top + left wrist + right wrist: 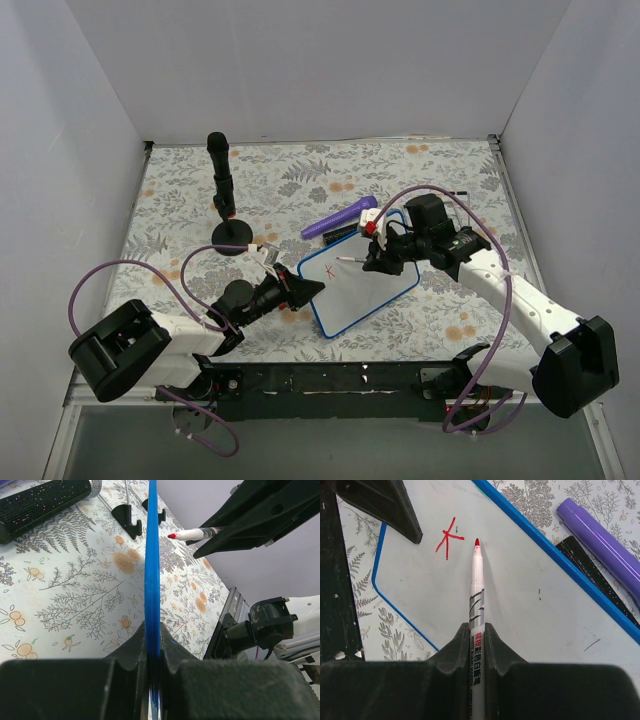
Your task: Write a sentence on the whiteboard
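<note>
The whiteboard (362,288) is held tilted above the floral mat, blue-framed, and shows edge-on in the left wrist view as a blue strip (152,570). My left gripper (308,290) (154,647) is shut on the board's left corner. Of the sentence, a single red letter K (447,539) (331,272) shows near that corner. My right gripper (381,262) (477,636) is shut on a white red-tipped marker (477,592) (197,533). The marker's tip points just right of the K and hangs a little off the white surface (535,610).
A purple marker (340,217) (600,537) and a black glittery strip (590,575) lie just past the board's far edge. A black stand with an upright black rod (222,190) is at the back left. White walls close in three sides of the mat (420,180).
</note>
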You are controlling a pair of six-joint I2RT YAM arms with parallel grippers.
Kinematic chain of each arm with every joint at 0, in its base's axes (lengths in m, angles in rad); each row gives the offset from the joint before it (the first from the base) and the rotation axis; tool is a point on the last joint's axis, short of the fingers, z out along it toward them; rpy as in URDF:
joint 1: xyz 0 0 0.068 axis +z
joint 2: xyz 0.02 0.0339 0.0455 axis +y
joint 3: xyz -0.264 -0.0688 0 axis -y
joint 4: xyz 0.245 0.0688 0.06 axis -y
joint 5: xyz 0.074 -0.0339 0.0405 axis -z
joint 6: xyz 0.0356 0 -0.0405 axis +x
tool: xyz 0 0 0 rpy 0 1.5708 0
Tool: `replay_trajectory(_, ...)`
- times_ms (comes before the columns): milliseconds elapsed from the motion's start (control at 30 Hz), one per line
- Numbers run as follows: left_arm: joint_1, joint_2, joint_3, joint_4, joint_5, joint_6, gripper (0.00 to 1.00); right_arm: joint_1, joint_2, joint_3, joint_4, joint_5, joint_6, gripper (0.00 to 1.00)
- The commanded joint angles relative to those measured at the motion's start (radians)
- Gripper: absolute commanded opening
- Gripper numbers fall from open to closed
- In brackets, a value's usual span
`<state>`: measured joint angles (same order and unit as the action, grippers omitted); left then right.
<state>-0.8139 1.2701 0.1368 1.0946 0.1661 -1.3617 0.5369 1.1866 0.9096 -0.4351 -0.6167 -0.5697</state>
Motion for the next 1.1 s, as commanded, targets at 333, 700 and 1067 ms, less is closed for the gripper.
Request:
replay_trajectory(333, -0.004, -0.003, 0.012, 0.067, 0.029, 0.012, 0.0, 0.017, 0.061, 0.012, 0.064, 0.046, 0.056, 0.01)
replay_trajectory(700, -0.002, -0.02, -0.002, 0.056, 0.001, 0.013, 0.0, 0.017, -0.005, -0.018, 0.004, -0.026, -0.018, 0.01)
replay_trajectory(1067, -0.002, -0.02, 0.003, 0.063, 0.015, 0.013, 0.0, 0.023, 0.044, -0.015, 0.01, -0.002, -0.012, 0.01)
